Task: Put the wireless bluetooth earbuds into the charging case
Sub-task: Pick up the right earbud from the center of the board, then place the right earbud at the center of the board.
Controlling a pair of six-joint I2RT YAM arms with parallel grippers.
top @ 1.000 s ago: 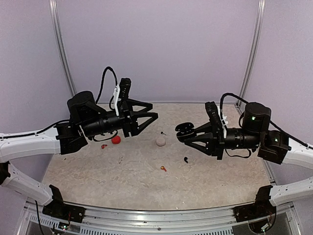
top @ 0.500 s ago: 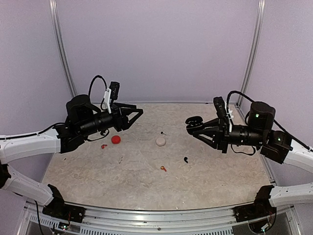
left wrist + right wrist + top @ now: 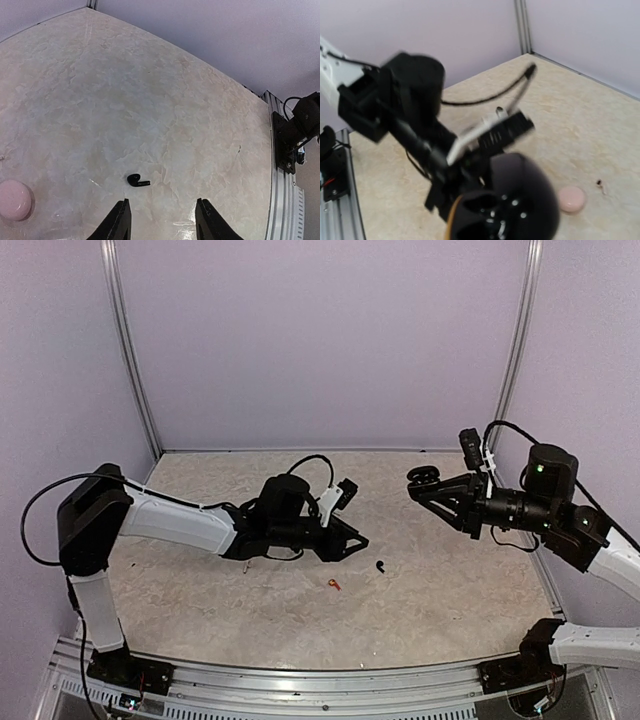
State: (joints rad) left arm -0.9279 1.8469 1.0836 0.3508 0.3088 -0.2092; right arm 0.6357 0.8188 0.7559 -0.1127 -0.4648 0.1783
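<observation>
First, read the top external view. The left gripper (image 3: 352, 541) sits low over the marbled beige table (image 3: 450, 610) at frame centre, its fingers spread with nothing between them. The small black comma-shaped earbud (image 3: 381, 565) lies on the table just to the lower right of that gripper, and the tiny orange earbud (image 3: 333, 584) lies at lower centre. At the right, the raised right gripper (image 3: 428, 483) pinches the round black charging case (image 3: 424, 475).

Next, in the left wrist view you see the black earbud loose at lower centre, just above the two spread fingers (image 3: 118, 222). A pale pink round case (image 3: 14, 200) sits at lower left.

Finally, in the right wrist view the black case fills the bottom centre, the pink case lies at lower right, and the blurred left arm (image 3: 410, 105) fills the left.
</observation>
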